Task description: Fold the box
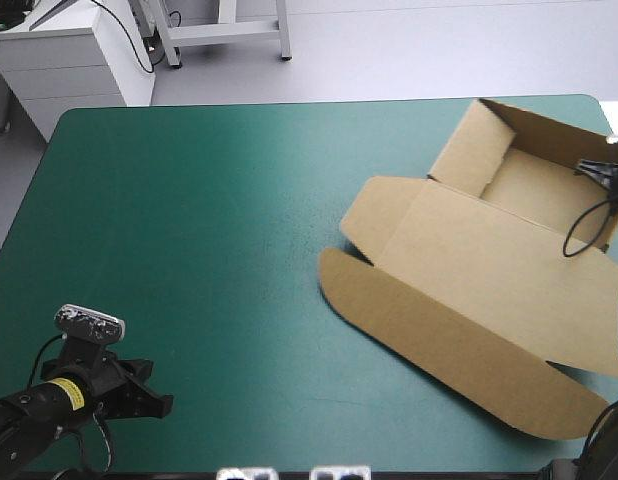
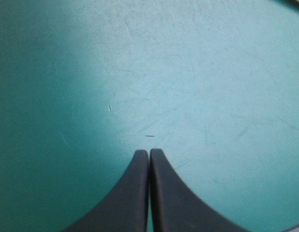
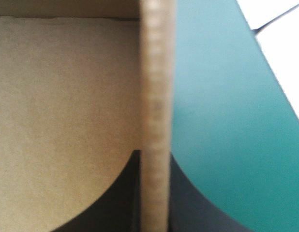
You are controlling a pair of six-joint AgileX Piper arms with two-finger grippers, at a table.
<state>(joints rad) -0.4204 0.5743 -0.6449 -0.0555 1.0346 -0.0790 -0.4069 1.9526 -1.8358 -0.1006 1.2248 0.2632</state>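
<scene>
The brown box lies on the right half of the table. Its far part is a tray with walls raised, and its lid panel and curved flap lie flat toward the front edge. My right gripper is at the tray's right wall, close to the table's right edge. In the right wrist view that wall's edge stands between the black fingers, and the right gripper is shut on it. The tray's floor shows on one side. My left gripper rests near the front left corner, shut and holding nothing.
Bare teal-green cover stretches from the left gripper to the box. The table's right edge runs close beside the gripped wall. Only teal-green cover lies ahead of the left gripper.
</scene>
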